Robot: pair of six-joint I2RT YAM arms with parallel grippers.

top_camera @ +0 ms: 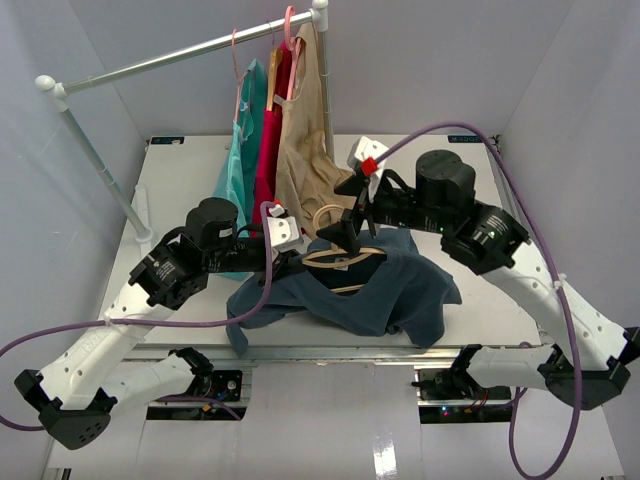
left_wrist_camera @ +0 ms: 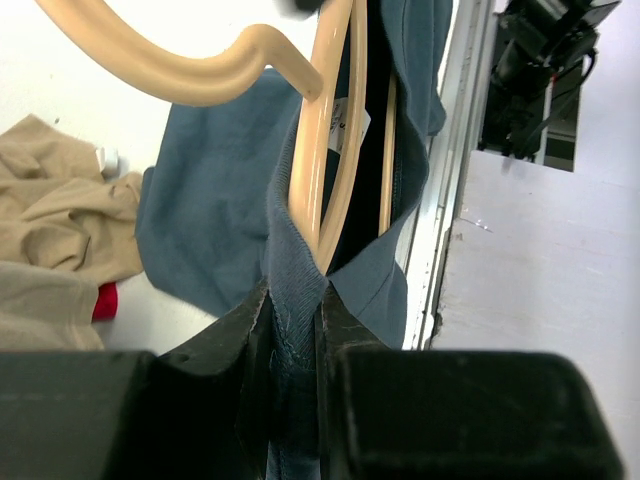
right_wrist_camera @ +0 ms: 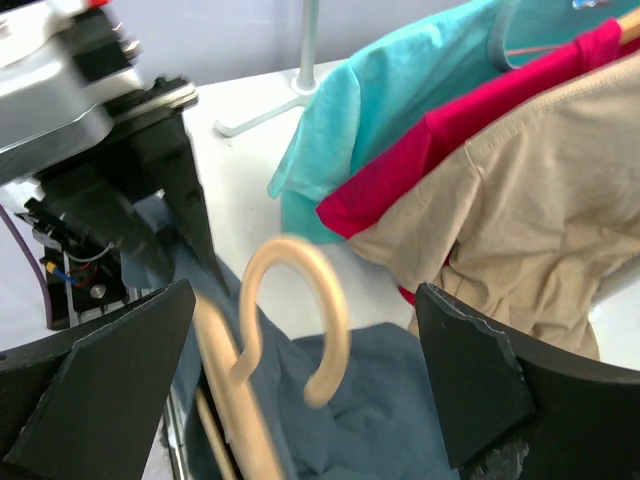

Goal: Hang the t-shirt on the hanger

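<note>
The dark slate-blue t-shirt point(top_camera: 385, 290) lies bunched at the table's front middle. The tan wooden hanger point(top_camera: 338, 260) sits partly inside its neck opening. My left gripper point(top_camera: 298, 258) is shut on the ribbed collar point(left_wrist_camera: 295, 300), next to the hanger's arm point(left_wrist_camera: 335, 150). The peach hook point(left_wrist_camera: 180, 75) curves out above the cloth. My right gripper point(top_camera: 353, 238) hovers over the hook point(right_wrist_camera: 300, 300). Its fingers point(right_wrist_camera: 110, 390) stand wide open on either side and do not touch it. More t-shirt point(right_wrist_camera: 410, 410) lies beneath.
A rail point(top_camera: 180, 55) at the back carries a turquoise garment point(top_camera: 238, 150), a red one point(top_camera: 268, 140) and a beige one point(top_camera: 305, 130) on pink-hooked hangers. The beige hem point(left_wrist_camera: 60, 230) rests on the table near the shirt. The table's front edge point(top_camera: 330, 350) runs just below.
</note>
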